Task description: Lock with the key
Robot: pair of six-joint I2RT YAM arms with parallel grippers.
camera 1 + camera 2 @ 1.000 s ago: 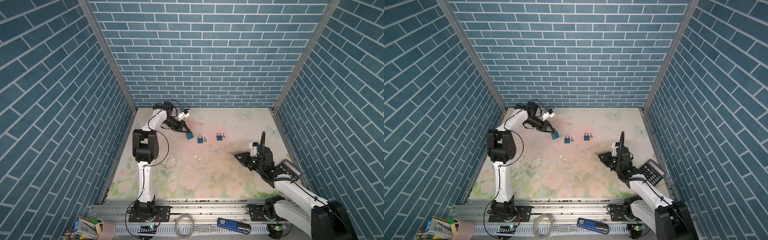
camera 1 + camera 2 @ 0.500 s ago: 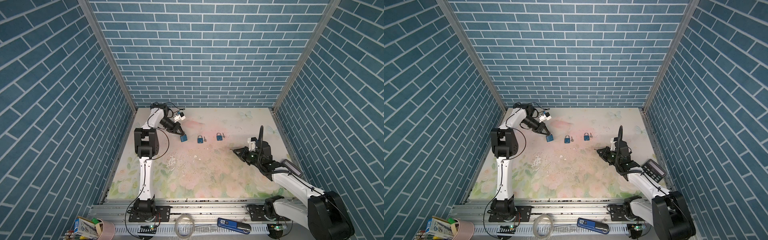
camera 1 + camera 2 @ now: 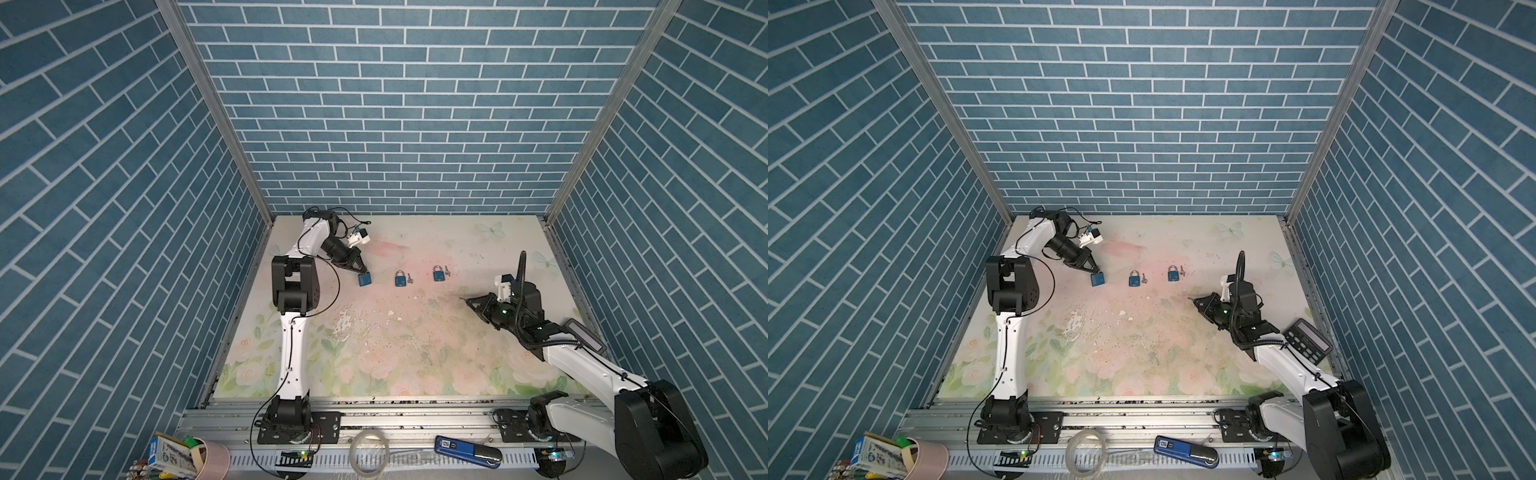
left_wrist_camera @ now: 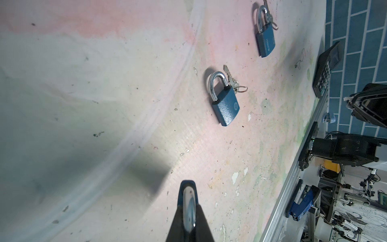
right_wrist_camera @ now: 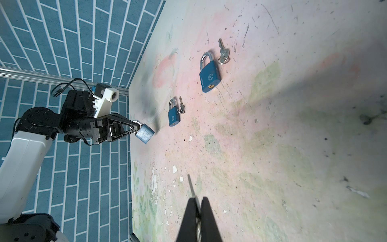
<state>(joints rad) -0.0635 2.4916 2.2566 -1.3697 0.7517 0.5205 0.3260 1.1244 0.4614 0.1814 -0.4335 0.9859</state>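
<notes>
Pinching the held padlock (image 3: 365, 280) by its silver loop, the left gripper (image 3: 358, 269) sits at the far left of the table (image 3: 374, 357), with its jaws squeezed tight on that loop. The blue lock hangs tilted, and I cannot tell if its corner touches the table. To the right lies the middle padlock (image 3: 400, 279) with the middle key (image 3: 409, 279) just beside it. Next comes the third padlock (image 3: 437, 274) with the third key (image 3: 447, 272) just beside it. Further right and nearer, the right gripper (image 3: 466, 299) has its jaws pressed on the held key (image 5: 190, 185), whose thin tip sticks out. Key and held lock are well apart. I think the step now is lowering the held lock to set it down on the table. Next, the left gripper must open and leave the lock on the table, while the right gripper keeps the key
</notes>
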